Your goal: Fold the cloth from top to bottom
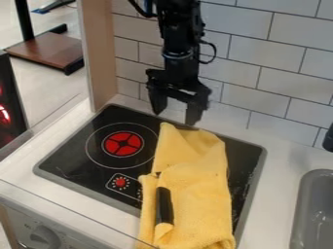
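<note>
Cloth point(198, 194): 1, over stove point(71, 155): 1 | end effector point(175, 114): 1, spread wide, empty | black object point(164, 206): 1

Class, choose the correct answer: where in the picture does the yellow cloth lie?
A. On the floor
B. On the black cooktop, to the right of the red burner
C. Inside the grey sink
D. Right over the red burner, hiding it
B: the yellow cloth covers much of the cooktop, leaving the red burner visible to its left.

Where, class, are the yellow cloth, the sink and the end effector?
Yellow cloth point(203, 194), camera view: its middle.
Sink point(303, 194), camera view: its left rim.
End effector point(175, 118), camera view: midway between its fingertips.
</note>
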`<state>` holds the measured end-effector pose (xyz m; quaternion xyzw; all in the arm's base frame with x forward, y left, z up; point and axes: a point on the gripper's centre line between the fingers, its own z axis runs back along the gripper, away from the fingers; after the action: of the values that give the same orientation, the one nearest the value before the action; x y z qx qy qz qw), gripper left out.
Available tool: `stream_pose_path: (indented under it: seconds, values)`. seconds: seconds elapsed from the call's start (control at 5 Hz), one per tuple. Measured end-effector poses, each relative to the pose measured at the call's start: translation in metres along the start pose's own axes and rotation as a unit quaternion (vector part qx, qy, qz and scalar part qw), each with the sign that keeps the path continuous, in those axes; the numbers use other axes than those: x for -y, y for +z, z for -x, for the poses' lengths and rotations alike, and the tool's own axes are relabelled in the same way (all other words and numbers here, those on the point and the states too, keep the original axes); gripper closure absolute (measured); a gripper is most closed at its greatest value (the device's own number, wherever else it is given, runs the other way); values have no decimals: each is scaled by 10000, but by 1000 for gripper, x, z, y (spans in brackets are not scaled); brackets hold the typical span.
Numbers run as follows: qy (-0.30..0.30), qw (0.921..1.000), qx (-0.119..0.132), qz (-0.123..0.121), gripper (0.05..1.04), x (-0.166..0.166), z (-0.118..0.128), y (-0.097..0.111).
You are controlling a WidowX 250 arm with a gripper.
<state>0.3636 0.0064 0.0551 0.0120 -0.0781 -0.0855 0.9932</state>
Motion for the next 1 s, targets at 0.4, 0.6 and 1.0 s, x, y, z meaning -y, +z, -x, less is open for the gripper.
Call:
stream_pose_path:
  seconds: [0.4, 0.6, 1.0]
  values:
    - [-405, 9979, -446, 248, 85, 5, 2, -26]
    - [-378, 9977, -481, 290, 142, 1, 0, -29]
    - [-298, 9984, -430, 211, 617, -6, -1, -30]
